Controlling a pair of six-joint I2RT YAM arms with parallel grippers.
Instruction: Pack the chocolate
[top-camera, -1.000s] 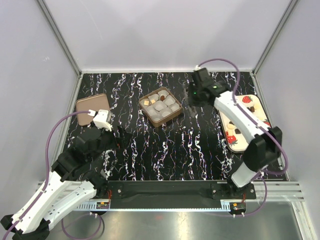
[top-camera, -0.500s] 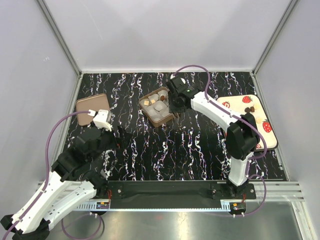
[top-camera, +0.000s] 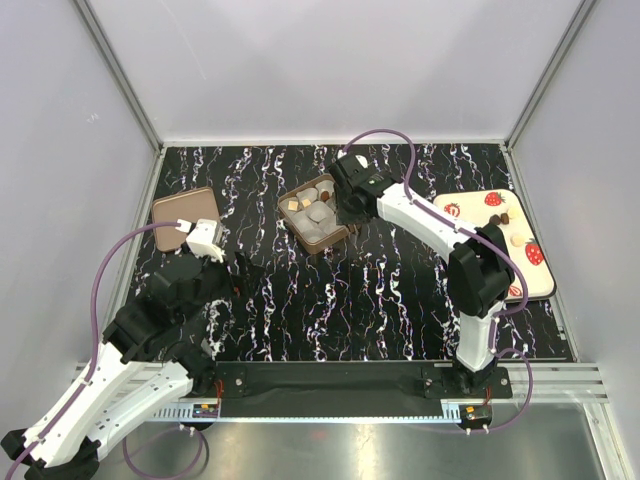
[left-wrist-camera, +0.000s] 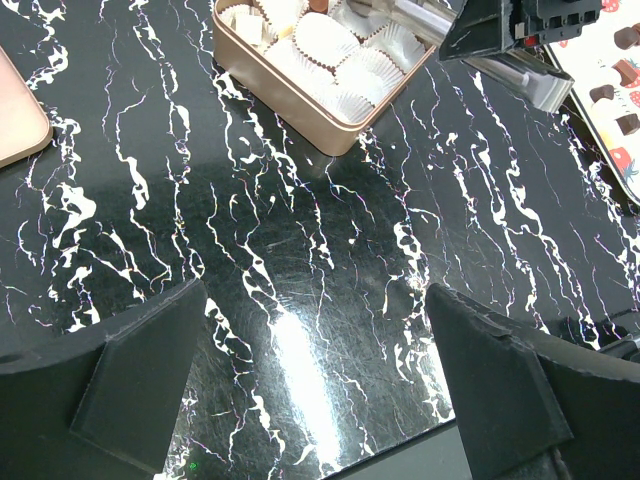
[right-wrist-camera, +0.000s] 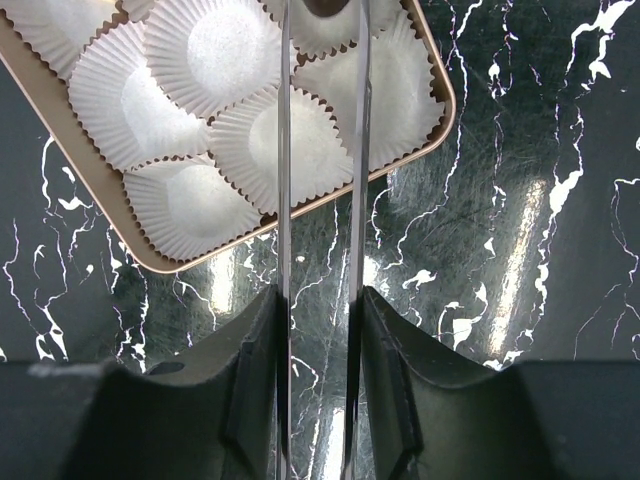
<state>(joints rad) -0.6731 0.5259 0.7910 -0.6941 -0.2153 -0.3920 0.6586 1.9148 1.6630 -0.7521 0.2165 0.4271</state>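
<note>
Rose-gold tin (top-camera: 298, 229) sits at upper centre of the overhead view on the black marbled worktop (top-camera: 400, 300), lined with white paper cups (right-wrist-camera: 220, 45). Only about 3 cups look filled: 2 tan chocolate pieces (top-camera: 298, 203) along its upper-left side and 1 dark one beside them. In the right wrist view at least 5 cups are plainly empty, so I judge the packing to be well short of halfway.

At the right of the overhead view, the strawberry-print tray (top-camera: 540, 278) holds several loose chocolates (top-camera: 500, 217), dark ones and a pale one, all waiting to be moved. The tin's lid (top-camera: 180, 210) lies apart at the left edge, so closing is also undone.

Over the tin's right side hangs the right claw (top-camera: 340, 207), its 2 thin blades set narrowly apart. A dark chocolate piece (right-wrist-camera: 323, 6) seems pinched between them at the top edge of the right wrist view, though the frame cuts it off, so I am not certain. Low in the overhead view's left part, the left claw (left-wrist-camera: 320, 372) stands wide apart over bare worktop, holding nothing.
</note>
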